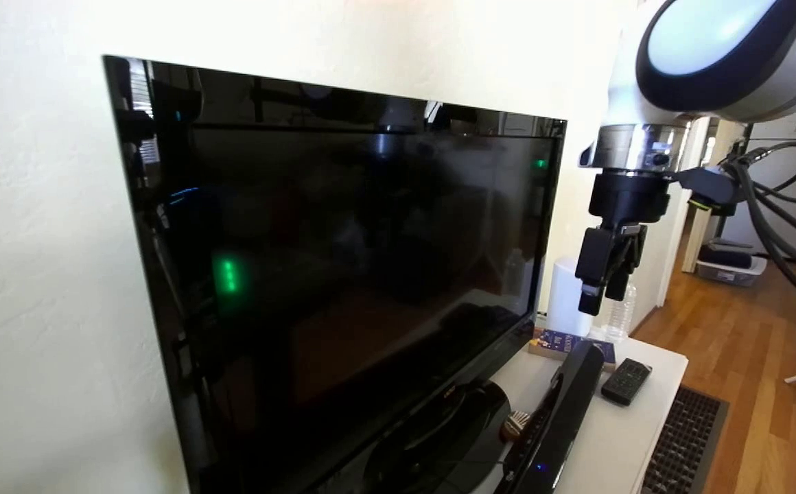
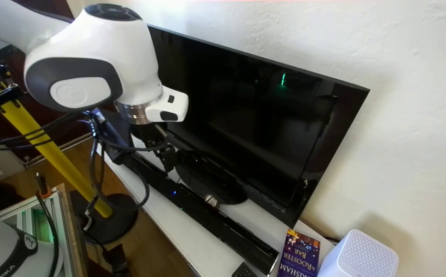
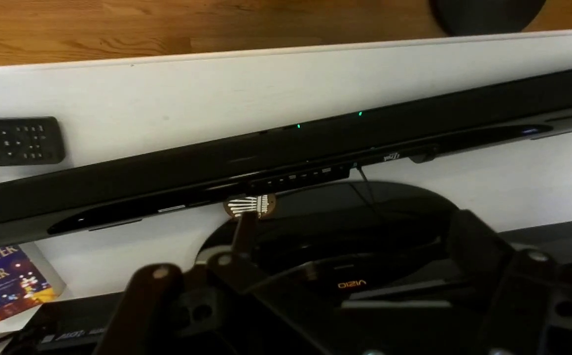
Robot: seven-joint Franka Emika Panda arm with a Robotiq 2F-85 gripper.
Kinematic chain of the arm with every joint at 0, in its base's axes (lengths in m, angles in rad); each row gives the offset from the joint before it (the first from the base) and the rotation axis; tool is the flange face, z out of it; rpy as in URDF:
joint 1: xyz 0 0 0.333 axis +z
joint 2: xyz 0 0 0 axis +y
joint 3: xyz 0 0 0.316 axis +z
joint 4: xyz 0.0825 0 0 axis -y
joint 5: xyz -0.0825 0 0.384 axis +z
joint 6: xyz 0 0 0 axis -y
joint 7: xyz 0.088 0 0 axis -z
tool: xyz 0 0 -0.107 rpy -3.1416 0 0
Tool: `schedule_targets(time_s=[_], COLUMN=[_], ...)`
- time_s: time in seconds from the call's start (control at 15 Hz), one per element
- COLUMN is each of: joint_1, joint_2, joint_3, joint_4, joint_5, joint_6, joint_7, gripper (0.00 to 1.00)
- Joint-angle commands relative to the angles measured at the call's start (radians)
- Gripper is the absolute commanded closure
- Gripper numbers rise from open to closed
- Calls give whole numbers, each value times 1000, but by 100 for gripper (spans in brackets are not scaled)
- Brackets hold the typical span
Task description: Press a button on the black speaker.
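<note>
The black speaker is a long low bar lying on the white table in front of the screen. It shows in both exterior views (image 1: pixel 569 412) (image 2: pixel 207 219) and across the wrist view (image 3: pixel 207 167). A panel with a row of small marks (image 3: pixel 301 178) runs along its screen-facing side in the wrist view. Small lights glow on the bar. My gripper (image 1: pixel 602 296) is open and empty, pointing down above the table. In the wrist view (image 3: pixel 357 231) its fingers stand wide apart over the black screen stand, on the screen side of the speaker, apart from it.
The large black screen (image 1: pixel 370 240) stands behind the speaker. A small round wooden thing with metal tines (image 3: pixel 252 205) lies between them. A remote (image 1: pixel 626 381), a book (image 2: pixel 300 254), a white perforated box (image 2: pixel 369 254) and a clear bottle (image 1: pixel 621 317) are at one end of the table (image 3: pixel 167 98).
</note>
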Motion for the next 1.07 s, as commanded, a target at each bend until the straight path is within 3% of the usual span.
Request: schedule_targets(time_s=[0.0, 0.4, 0.47, 0.53, 0.6, 0.73, 0.93, 1.0], joint_1=[32, 58, 53, 39, 25, 17, 14, 14], joint_2=[143, 326, 354, 369, 306, 345, 361, 361], joint_3=[-17, -3, 4, 9, 24, 31, 34, 34], joint_4=[12, 45, 57, 83, 28, 52, 68, 68], joint_5=[59, 237, 260, 274, 219, 236, 238, 238], joint_6=[107, 270, 276, 203, 244, 232, 225, 223], joint_7=[-107, -264, -276, -255, -230, -230, -229, -229], gripper=[34, 76, 84, 90, 73, 86, 90, 97])
